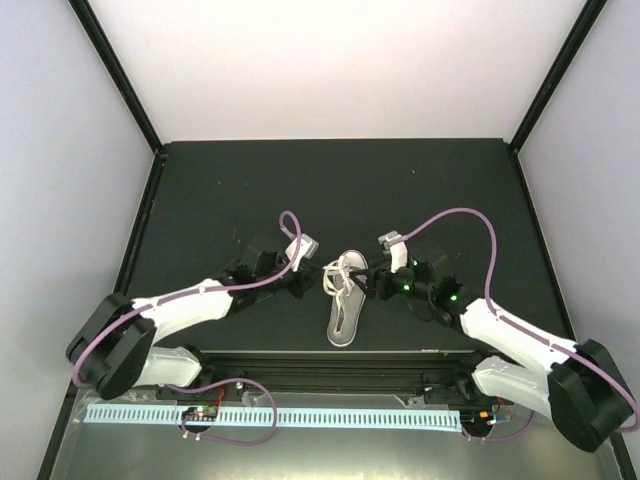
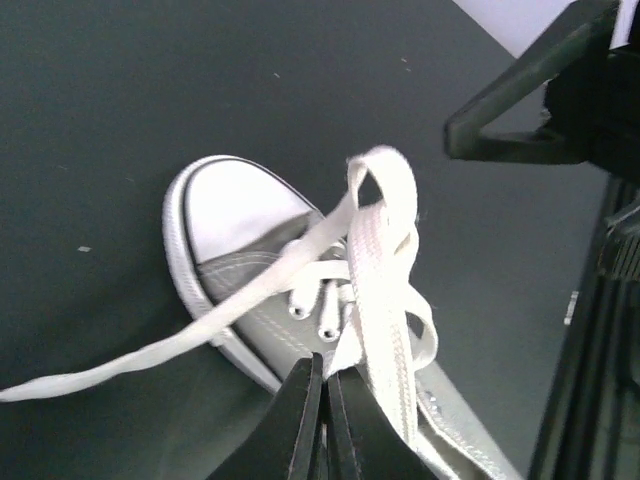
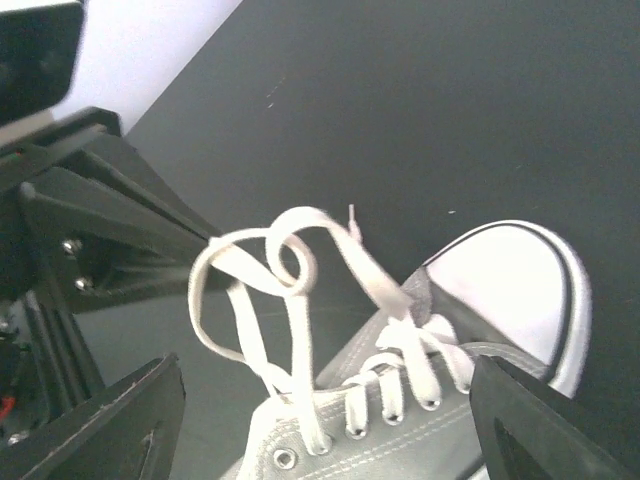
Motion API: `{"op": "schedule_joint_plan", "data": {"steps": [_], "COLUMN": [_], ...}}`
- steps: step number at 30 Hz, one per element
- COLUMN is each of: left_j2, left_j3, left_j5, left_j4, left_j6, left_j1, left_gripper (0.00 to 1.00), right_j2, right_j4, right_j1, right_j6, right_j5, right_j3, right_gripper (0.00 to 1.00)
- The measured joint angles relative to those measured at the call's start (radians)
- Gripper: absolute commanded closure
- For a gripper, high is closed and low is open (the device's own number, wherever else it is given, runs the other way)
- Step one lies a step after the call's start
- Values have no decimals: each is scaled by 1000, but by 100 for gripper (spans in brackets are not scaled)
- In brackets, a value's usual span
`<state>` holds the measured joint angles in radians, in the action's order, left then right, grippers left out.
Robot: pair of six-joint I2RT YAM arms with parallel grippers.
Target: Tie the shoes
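Overhead, just below frame centre on the black counter (image 1: pixel 250 190): small grey canvas low-top sneaker (image 1: pixel 344 318), long white laces (image 1: pixel 338 275) bunched at its upper end. Too small there to read either grip. Plain only from the wrists. Left wrist view, bottom edge: left fingers (image 2: pixel 300 420) pressed together, pinching a lace loop held up off the sneaker, white toe cap (image 2: pixel 235 205) towards upper left. Right wrist view: right fingers (image 3: pixel 130 420) spread wide at both lower corners, holding nothing, sneaker and raised loop framed between them.
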<state>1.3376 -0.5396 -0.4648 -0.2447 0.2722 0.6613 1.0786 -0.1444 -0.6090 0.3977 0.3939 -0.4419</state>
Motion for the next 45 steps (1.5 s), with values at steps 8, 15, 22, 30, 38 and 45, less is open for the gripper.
{"op": "schedule_joint_plan", "data": {"steps": [8,15,22,30,38,45], "left_j2": [-203,-245,-245,-244,-264,-264], "left_j3": [29,34,51,109,163,163], "left_j5": [208,336,369,379,380,380], "left_j4": [151,249,290,282,252,243], "left_j6": [-136,-201,-140,-5,77,92], "left_j1": [11,84,132,155,158,158], "left_gripper": [98,98,99,98,98,98], "right_j2": [-53,171,489,761,898,925], "right_j4": [221,387,581,684,721,725], "right_j1": [0,-8,-71,-148,-181,-199], "right_j6": [-57,-111,-172,-257,-322,-363], "right_j5": [-116,-181,-227,-227,-257,-272], "right_j3": [-125,-409,-672,-855,-919,-925], "right_gripper": [19,24,33,43,52,64]}}
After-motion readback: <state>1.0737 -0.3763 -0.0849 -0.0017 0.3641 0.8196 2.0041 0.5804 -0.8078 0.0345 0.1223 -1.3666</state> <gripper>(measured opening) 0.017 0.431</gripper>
